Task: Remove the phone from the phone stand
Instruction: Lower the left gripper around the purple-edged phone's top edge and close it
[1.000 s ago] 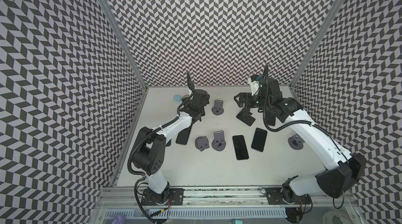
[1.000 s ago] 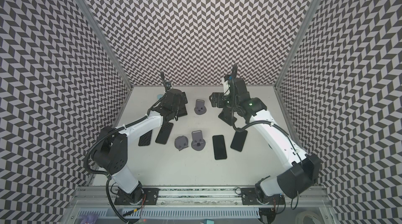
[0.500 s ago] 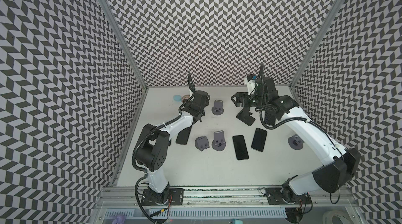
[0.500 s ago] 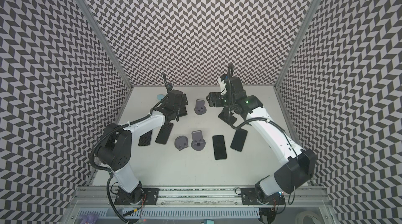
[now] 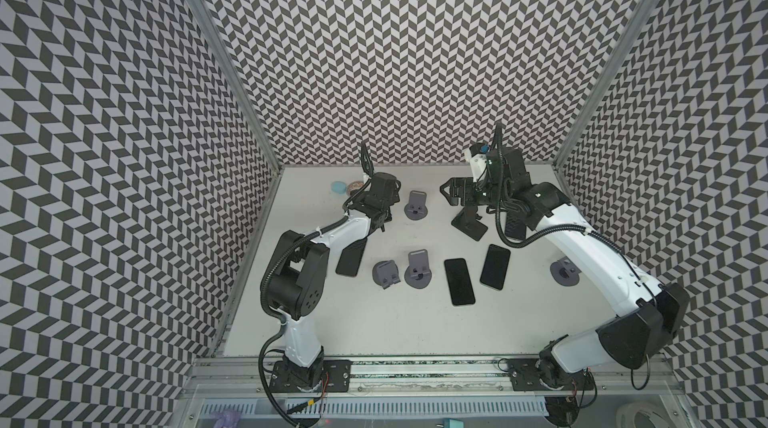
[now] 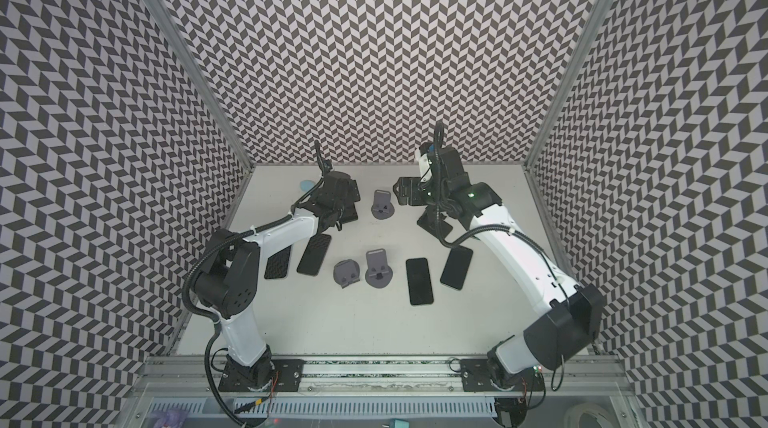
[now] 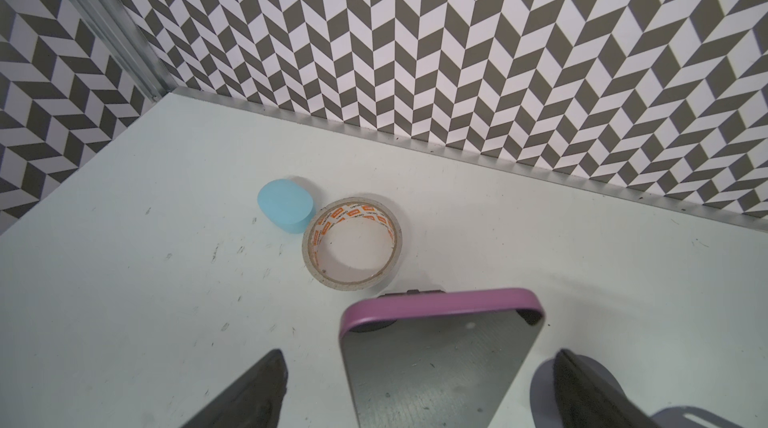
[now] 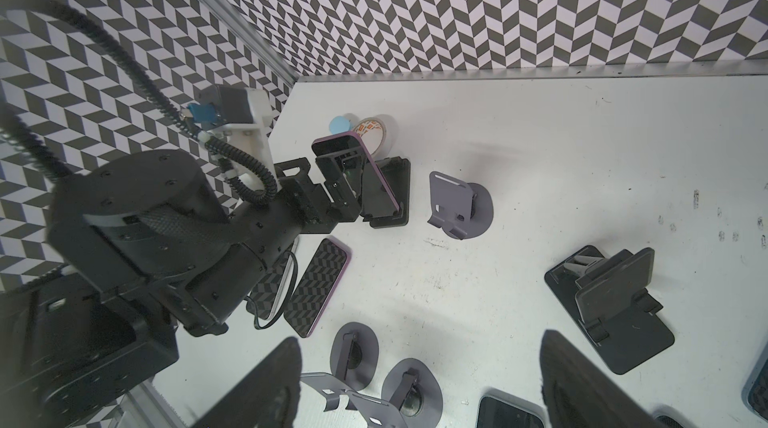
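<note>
Left gripper [image 7: 419, 359] straddles the phone [image 7: 449, 388]; right gripper [image 5: 446, 193] hangs empty

Left arm reaches to the back-left corner, fingers [image 7: 253, 392] spread wide, a gap showing each side of the purple-cased phone, which leans in the black phone stand [image 8: 392, 197]. Right arm is bent over the far-right black stand [image 5: 469, 222], fingers [image 8: 582, 384] apart, nothing between them. Tight behind the phone: tape roll [image 7: 353, 245] and blue puck [image 7: 286, 206], then the back wall. Grey stand [image 5: 417, 206] is near on the inner side. Flat phones [image 6: 314, 254] lie by the left forearm.
</note>
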